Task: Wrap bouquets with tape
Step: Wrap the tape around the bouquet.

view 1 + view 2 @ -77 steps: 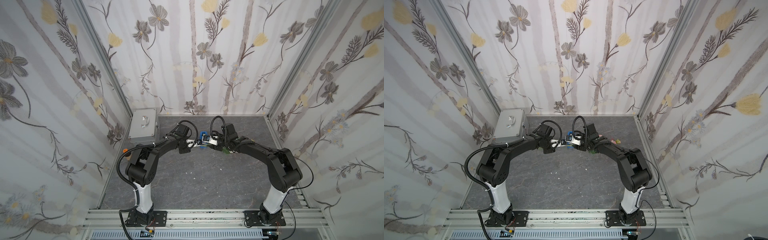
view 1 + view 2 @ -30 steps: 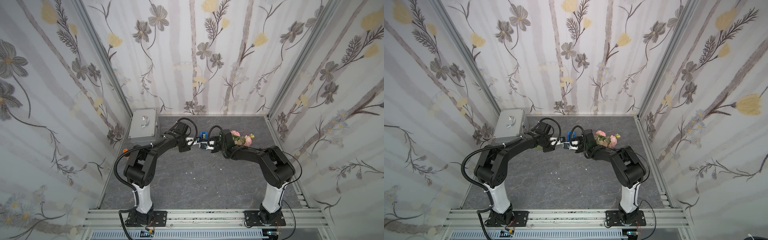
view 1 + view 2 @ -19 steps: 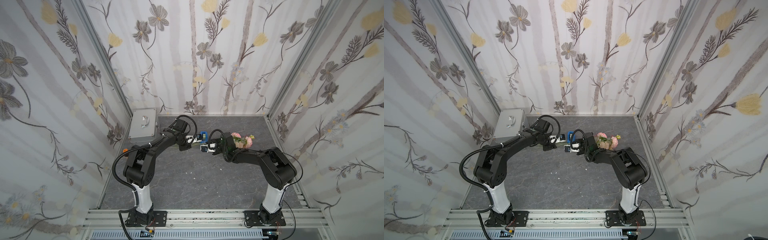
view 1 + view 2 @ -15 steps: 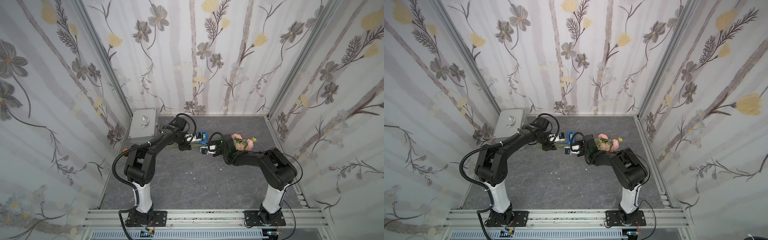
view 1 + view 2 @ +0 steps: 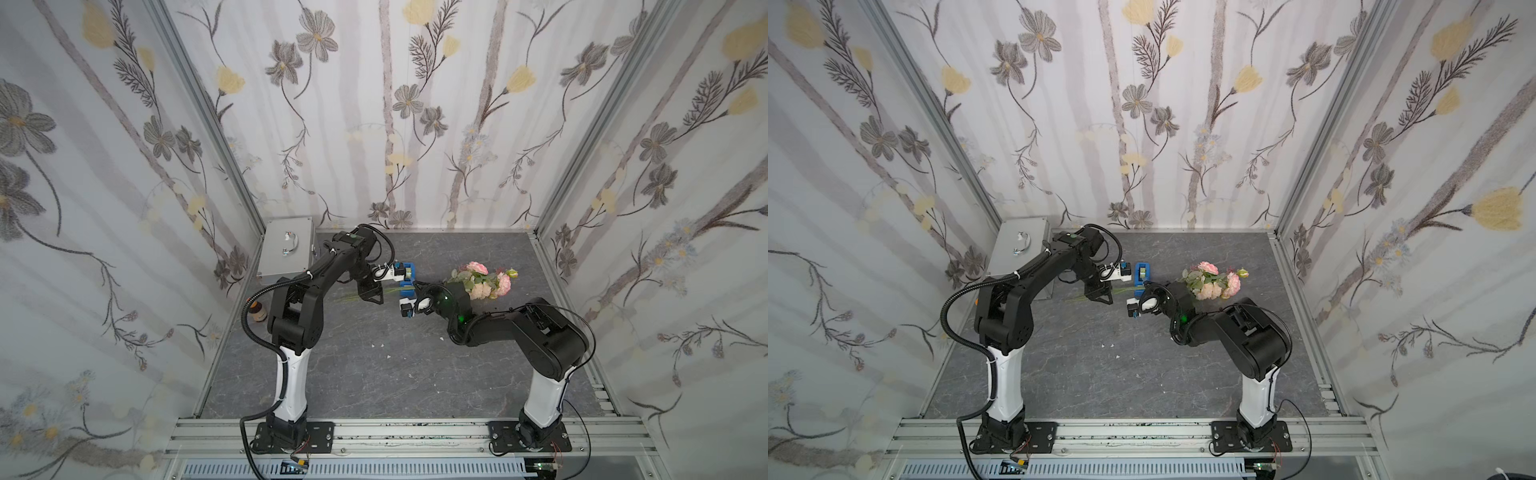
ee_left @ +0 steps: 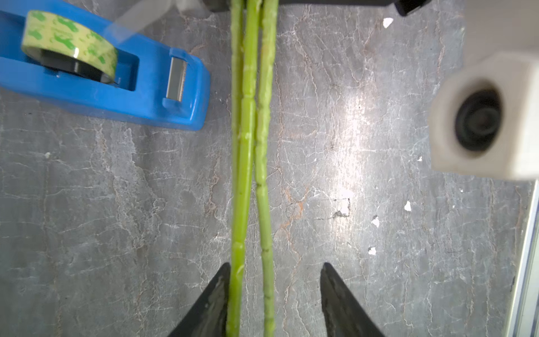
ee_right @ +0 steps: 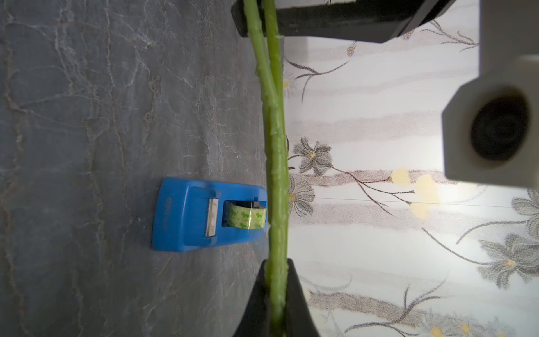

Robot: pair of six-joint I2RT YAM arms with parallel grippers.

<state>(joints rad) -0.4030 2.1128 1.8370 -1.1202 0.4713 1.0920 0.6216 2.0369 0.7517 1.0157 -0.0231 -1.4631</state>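
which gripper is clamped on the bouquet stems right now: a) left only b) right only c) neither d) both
b: in the right wrist view the right gripper is pinched shut on the bouquet stems, while the left gripper has its jaws standing apart around them.

Black arms [image 5: 328, 270], white lower links [image 5: 291, 374], black cables [image 5: 246, 313]

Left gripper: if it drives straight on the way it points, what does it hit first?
Probably the right gripper, shut on the stems dead ahead. The stems run between the jaws of the open left gripper; the tape dispenser sits off to the side. Depth unclear.
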